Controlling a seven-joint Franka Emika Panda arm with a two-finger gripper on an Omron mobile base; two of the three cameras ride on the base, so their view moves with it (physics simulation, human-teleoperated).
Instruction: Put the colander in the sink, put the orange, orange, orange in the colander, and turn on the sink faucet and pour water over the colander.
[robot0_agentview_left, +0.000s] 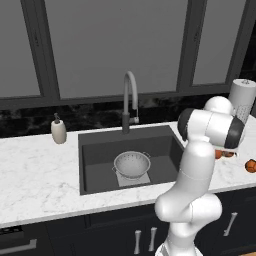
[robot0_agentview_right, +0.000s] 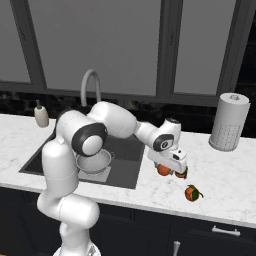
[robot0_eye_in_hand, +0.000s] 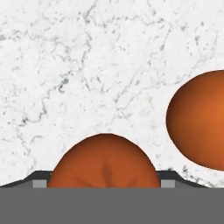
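— Jaws are found set down over one orange (robot0_eye_in_hand: 104, 159) on the surface (robot0_agentview_right: 225, 175) to the right of the sink (robot0_agentview_left: 95, 150), one tip on either side of the fruit. Can a firm hold be confirmed?

— It cannot be confirmed. The fruit is seen to sit squarely between the tips, but contact on its sides cannot be told from the hand view.

— Why is the hand held so low and straight down?

— It is judged that a round fruit is best taken from above, across its widest part, so that it is not rolled away. A second orange (robot0_eye_in_hand: 199, 120) lies just beside the first, on the side away from the sink, and may be nudged if the hold is off centre.

— And the remaining items?

— A third orange (robot0_agentview_right: 191, 193) is noted further from the sink, towards the front edge of the surface. The colander (robot0_agentview_left: 132, 164) is seated upright inside the sink, on the lighter patch of its floor, beneath and in front of the faucet (robot0_agentview_left: 130, 95), so that water can be received. No fruit is seen in it; no water is seen running.
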